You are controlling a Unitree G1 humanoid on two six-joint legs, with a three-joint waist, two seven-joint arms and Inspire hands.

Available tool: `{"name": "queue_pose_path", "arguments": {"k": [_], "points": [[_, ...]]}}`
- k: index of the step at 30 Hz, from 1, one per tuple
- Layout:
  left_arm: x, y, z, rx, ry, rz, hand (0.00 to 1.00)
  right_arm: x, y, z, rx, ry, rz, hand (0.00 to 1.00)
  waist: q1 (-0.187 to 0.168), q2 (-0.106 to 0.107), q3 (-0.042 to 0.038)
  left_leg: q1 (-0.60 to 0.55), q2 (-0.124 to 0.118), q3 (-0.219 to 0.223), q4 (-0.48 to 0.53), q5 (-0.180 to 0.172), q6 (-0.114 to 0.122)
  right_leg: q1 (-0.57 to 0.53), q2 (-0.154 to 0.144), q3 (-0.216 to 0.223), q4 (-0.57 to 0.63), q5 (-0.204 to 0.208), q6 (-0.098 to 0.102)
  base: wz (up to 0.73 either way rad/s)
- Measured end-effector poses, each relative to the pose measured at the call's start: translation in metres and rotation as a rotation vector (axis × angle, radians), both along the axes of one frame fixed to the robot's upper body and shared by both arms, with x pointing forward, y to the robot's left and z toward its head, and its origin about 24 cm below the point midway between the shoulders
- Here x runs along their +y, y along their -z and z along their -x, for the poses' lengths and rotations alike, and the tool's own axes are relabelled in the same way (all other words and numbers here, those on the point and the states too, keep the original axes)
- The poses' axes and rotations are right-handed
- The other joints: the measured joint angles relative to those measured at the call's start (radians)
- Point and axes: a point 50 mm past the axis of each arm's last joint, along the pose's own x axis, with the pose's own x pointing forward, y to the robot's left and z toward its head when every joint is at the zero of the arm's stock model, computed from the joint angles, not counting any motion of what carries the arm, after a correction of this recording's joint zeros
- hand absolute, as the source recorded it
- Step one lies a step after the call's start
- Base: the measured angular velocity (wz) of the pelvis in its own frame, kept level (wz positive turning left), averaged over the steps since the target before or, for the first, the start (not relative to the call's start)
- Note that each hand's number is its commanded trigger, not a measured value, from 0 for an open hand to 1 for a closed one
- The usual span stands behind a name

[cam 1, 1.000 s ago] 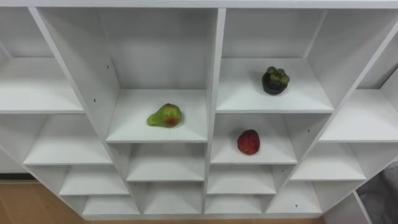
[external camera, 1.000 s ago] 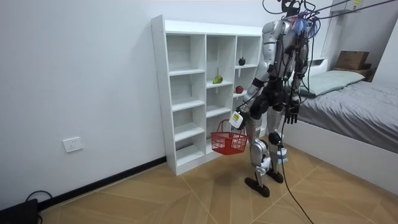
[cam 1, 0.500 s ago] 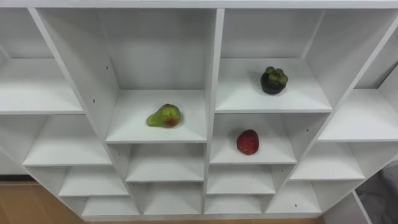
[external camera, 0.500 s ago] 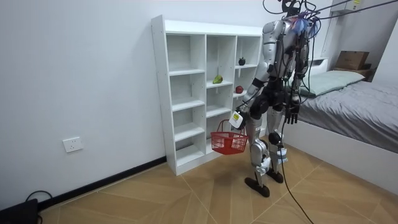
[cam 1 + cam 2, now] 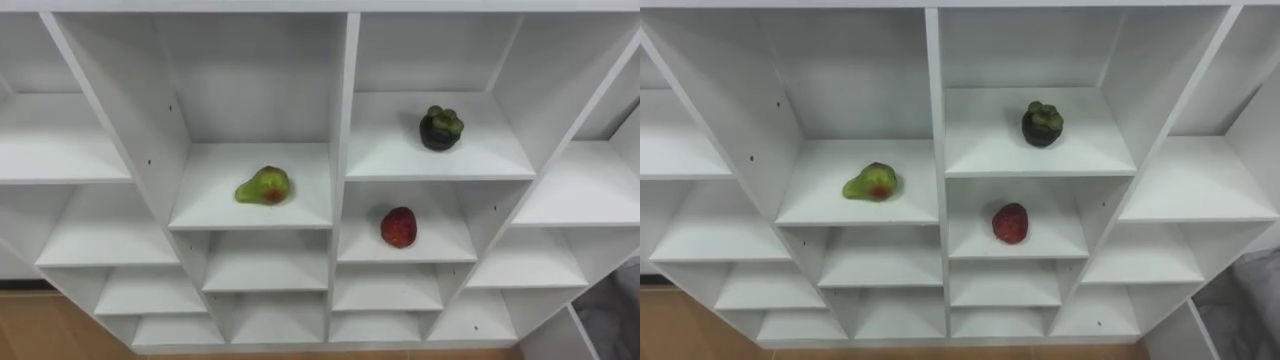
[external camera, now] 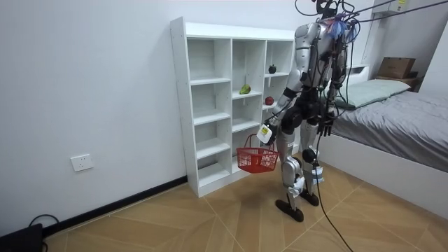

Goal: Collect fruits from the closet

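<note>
White closet shelving (image 5: 340,120) faces the robot: pear (image 5: 264,186) lying crosswise, red fruit (image 5: 398,227) one column right, mangosteen (image 5: 441,128) just above. Left hand (image 6: 266,132) grips the red basket (image 6: 257,159). Right hand (image 6: 325,126) hangs free, open, likely the reaching one.

no writing, label or number can be read on the closet (image 5: 345,100) or elsewhere.
</note>
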Motion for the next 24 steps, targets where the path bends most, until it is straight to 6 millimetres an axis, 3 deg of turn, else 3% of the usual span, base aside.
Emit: {"name": "queue_pose_path", "arguments": {"k": [6,9,18,24], "points": [[0.001,-0.005,-0.015,-0.074,0.019,-0.010,1.00,-0.003,-0.025,-0.051,-0.370,0.035,0.064,0.00,-0.002,0.004,-0.0031,-0.004,0.001,0.005,0.002,0.000,0.000,-0.008,0.000,0.002,-0.001,0.002,0.000,-0.03],[0.000,-0.007,-0.016,-0.131,0.026,-0.012,1.00,0.009,-0.052,-0.082,-0.623,0.008,0.068,0.00,-0.001,0.003,-0.0035,-0.002,0.002,0.013,0.003,0.000,0.000,-0.006,0.002,0.010,-0.004,0.003,0.000,-0.07],[0.001,-0.011,-0.015,-0.184,0.035,-0.011,1.00,0.026,-0.124,-0.120,-1.051,-0.074,0.044,0.00,-0.002,0.008,-0.0076,-0.012,0.002,0.020,0.002,0.000,0.000,-0.022,0.002,0.020,-0.002,0.006,0.001,-0.03],[0.002,-0.011,-0.015,-0.181,0.046,-0.015,1.00,0.030,-0.146,-0.131,-1.172,-0.086,0.024,0.00,-0.002,0.014,-0.0078,-0.014,0.003,0.025,-0.001,0.000,0.001,-0.026,0.004,0.023,-0.001,0.012,0.002,-0.03]]}}
